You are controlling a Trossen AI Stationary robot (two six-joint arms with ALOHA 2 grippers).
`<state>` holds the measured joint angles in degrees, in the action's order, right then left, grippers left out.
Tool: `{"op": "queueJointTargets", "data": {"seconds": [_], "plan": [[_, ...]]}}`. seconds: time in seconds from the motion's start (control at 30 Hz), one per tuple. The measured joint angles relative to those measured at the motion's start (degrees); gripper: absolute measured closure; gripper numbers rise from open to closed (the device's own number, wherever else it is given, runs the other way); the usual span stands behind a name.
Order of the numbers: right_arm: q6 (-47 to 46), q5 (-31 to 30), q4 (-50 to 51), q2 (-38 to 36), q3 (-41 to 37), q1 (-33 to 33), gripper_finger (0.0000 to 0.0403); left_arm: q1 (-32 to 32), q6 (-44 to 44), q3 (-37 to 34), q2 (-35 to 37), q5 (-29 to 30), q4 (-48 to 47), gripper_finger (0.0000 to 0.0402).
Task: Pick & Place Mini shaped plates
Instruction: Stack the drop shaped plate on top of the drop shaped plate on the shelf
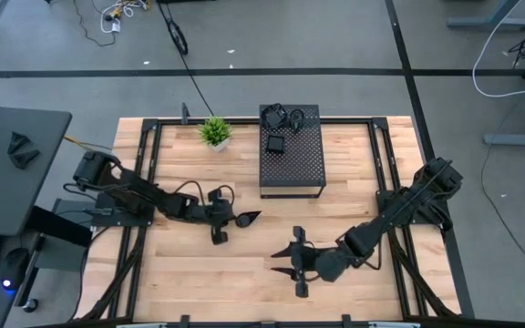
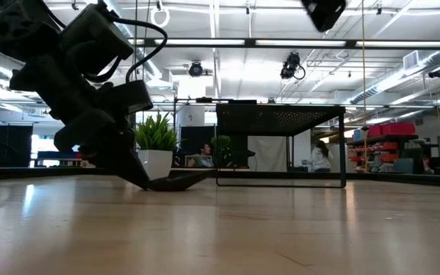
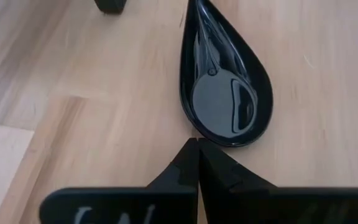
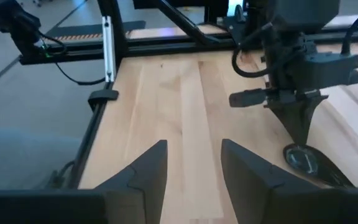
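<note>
My left gripper (image 3: 197,146) is down low on the table (image 1: 244,273), fingers pressed tight together with nothing between them, the tips right at the rounded rim of a teardrop plate (image 3: 225,81). The plate lies flat on the wood, just ahead of my left fingertips, its pointed end aiming away from me, and from the wrist it looks like the tips are touching the rim, though I cannot say for sure. From above, that plate (image 1: 248,219) sits a little left of the table's middle, at about seven o'clock from the black perforated box (image 1: 292,157). On top of the box I can see more small black plates (image 1: 281,123) piled near its far end. The potted plant (image 1: 215,132) stands at nine o'clock from the box. My right gripper (image 1: 286,261) hangs over the near middle of the table, fingers apart and empty, at about four o'clock from the teardrop plate and well apart from it.
</note>
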<state>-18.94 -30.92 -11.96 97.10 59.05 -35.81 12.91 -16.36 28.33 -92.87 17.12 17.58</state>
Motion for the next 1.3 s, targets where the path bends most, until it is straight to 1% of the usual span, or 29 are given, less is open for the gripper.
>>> {"op": "queueJointTargets", "data": {"seconds": [0.13,0.27,0.4,0.57,0.7,0.8,0.9,1.0,1.1,1.3], "plan": [[-1.8,5.5,1.3,0.0,0.0,4.6,0.0250,-0.1,0.2,0.5,-0.9,1.4,0.5,0.0398],[-0.9,14.8,4.0,1.0,0.0,10.5,0.0237,-0.4,1.6,0.5,-1.0,2.0,1.5,0.0393],[3.6,22.2,3.5,3.9,0.5,15.9,0.0202,-1.2,1.8,0.4,-1.1,2.6,1.6,0.0396],[10.1,29.6,5.0,10.0,3.8,20.5,0.0139,0.1,0.0,0.5,0.4,1.8,-1.4,0.0398],[18.2,30.6,11.4,14.3,9.9,22.5,0.0091,2.9,-4.4,0.5,3.9,2.4,-10.2,0.0398],[23.1,30.6,16.6,17.7,15.5,24.4,0.0064,5.7,-8.8,0.5,6.6,4.9,-18.2,0.0398],[27.8,30.4,21.0,21.4,21.0,26.2,0.0046,8.3,-12.4,0.5,7.9,7.8,-23.2,0.0397],[30.7,30.4,25.6,24.7,25.5,27.8,0.0037,10.5,-14.7,0.5,8.3,9.9,-24.9,0.0398],[31.5,30.4,29.5,26.6,28.5,29.4,0.0037,11.7,-16.1,0.4,8.3,10.5,-25.1,0.0398],[32.1,30.3,32.8,26.9,28.9,31.4,0.0040,12.5,-16.2,0.4,8.3,11.1,-25.1,0.0395]]}}
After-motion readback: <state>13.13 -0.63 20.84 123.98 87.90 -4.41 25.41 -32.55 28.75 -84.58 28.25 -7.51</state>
